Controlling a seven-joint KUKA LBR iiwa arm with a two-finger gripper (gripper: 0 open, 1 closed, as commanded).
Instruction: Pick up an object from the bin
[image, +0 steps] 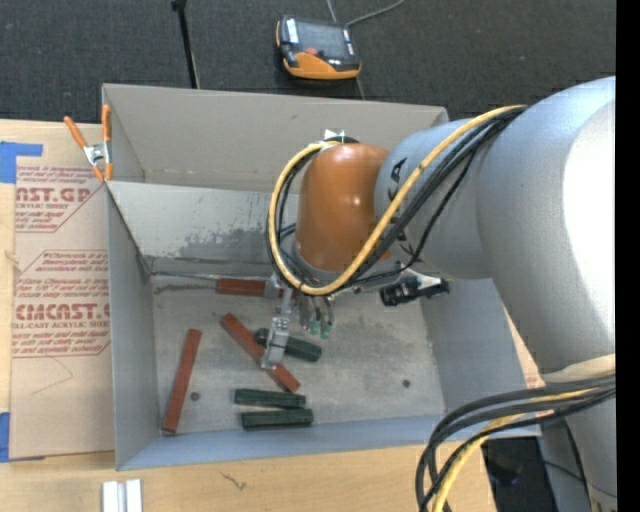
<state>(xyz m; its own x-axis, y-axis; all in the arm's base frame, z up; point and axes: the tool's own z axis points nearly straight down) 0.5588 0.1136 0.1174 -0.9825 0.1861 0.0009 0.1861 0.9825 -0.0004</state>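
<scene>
Where the floor of the grey metal bin (128, 330) meets its front wall, two dark green bars lie side by side, roughly parallel: the front green bar (277, 419) just beside the wall, the second green bar (270, 398) just behind it. To their left and well apart, a long red-brown stick (182, 380) lies near the foot of the left wall, its lower end toward the front left corner. Further back, near mid-floor, a diagonal red-brown stick (240, 335) runs from upper left to lower right, and a third green bar (303, 351) lies just to its right. The gripper (276, 350) sits low over the spot where these two meet; contact cannot be confirmed, and whether the claw is spread or pressed together cannot be told from this angle. Above it rises the orange wrist cover (335, 215), with yellow and black cables (283, 200) looped round it. At the rear, a short red-brown stick (242, 287) lies along the foot of the back wall, its right end partly hidden behind the gripper.
</scene>
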